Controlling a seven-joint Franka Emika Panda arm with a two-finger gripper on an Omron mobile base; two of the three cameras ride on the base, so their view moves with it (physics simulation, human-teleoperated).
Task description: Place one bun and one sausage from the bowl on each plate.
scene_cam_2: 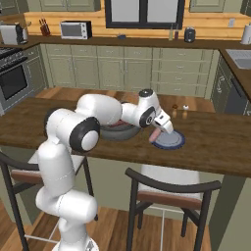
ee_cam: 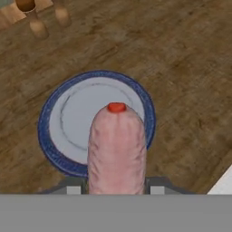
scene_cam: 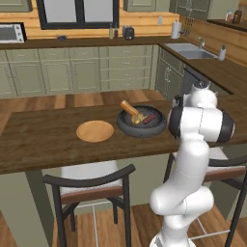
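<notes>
Pale pink sausage (ee_cam: 117,149) with a red tip. Bluish-grey plate (ee_cam: 68,122), dark blue rim all the way round, faint pale ring inside. Plain tan-orange plate (scene_cam: 95,130). Dark grey-black bowl (scene_cam: 126,127); golden-tan bun (scene_cam: 129,108) at its 10 o'clock, dark red-brown sausage (scene_cam: 148,118) at 3 o'clock. Dark brown wood-grain counter (scene_cam: 38,135).

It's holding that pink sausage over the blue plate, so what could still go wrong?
The pink sausage is held crosswise at a slant in the tool over the blue plate; dropped like that, it might topple and roll off onto the counter. The plate is flat with little rim, so a roll may not stop.
</notes>
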